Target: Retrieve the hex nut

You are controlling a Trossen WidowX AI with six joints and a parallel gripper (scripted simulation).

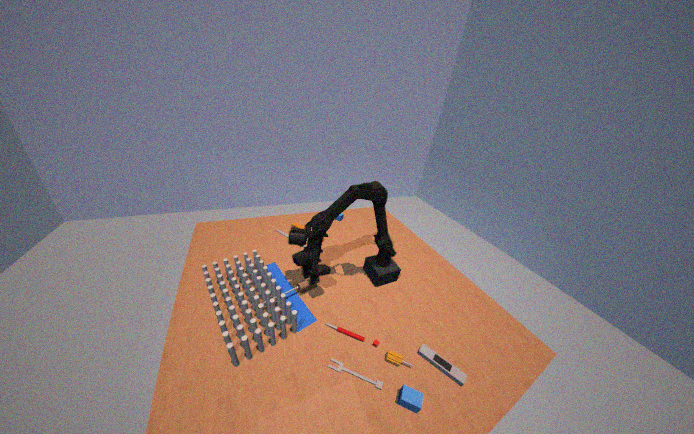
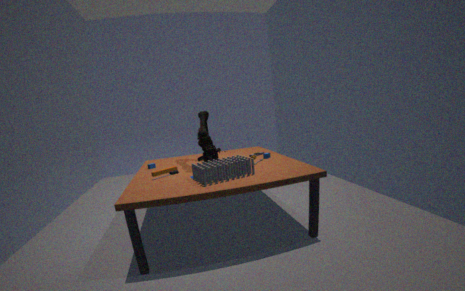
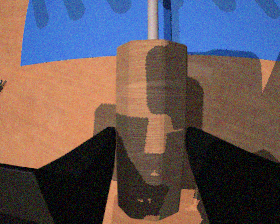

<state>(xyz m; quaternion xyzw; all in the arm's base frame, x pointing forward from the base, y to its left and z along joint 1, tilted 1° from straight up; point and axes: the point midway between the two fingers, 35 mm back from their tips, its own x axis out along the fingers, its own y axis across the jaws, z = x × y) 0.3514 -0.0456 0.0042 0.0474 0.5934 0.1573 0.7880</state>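
In the wrist view the gripper (image 3: 151, 183) is clamped part-way closed on the tan handle of a hook tool (image 3: 151, 90), whose thin grey rod runs up the middle of the frame across the blue taped strip (image 3: 78, 23). From the top view, the rod tip reaches the near edge of the standing spacers (image 1: 247, 301) left of centre. The hex nut is too small to make out.
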